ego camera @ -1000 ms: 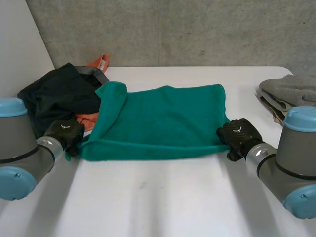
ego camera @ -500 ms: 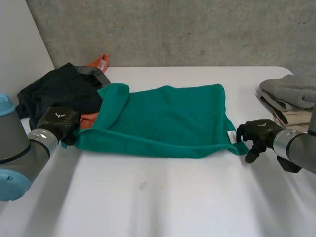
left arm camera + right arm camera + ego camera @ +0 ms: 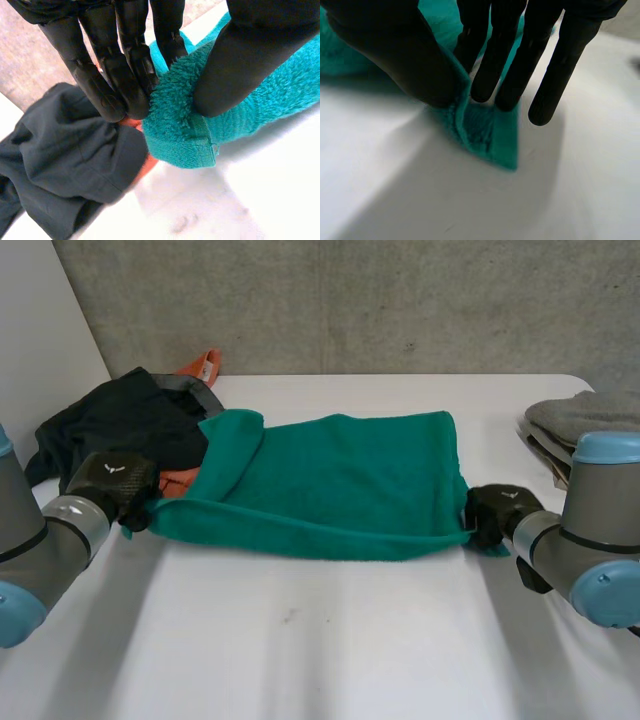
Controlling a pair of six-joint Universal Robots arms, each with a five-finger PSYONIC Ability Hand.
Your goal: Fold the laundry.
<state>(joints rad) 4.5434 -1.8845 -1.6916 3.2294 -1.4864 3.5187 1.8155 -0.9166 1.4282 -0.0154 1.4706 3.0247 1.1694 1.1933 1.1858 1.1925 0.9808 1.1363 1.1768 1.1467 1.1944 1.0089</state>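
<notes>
Head view: green towel (image 3: 340, 480) lies spread mid-worktop (image 3: 330, 640). Its left edge laps a dark garment (image 3: 120, 425), and an orange cloth (image 3: 200, 368) is mostly hidden beneath. Grey pile (image 3: 590, 420) is part-covered by the right arm. Left hand (image 3: 115, 483) is at near-left corner, as 0.5 s ago. Right hand (image 3: 497, 510), then off the towel, is now on near-right corner.
Left wrist view: thumb and fingers pinch the hemmed corner.
Right wrist view: corner is nipped between thumb and fingers.

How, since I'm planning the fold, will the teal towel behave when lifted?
Probably floppy: the teal towel lies creased, its near edge slack between the left hand and right hand. Its fuzzy pile likely resists slipping from their pinches.
</notes>
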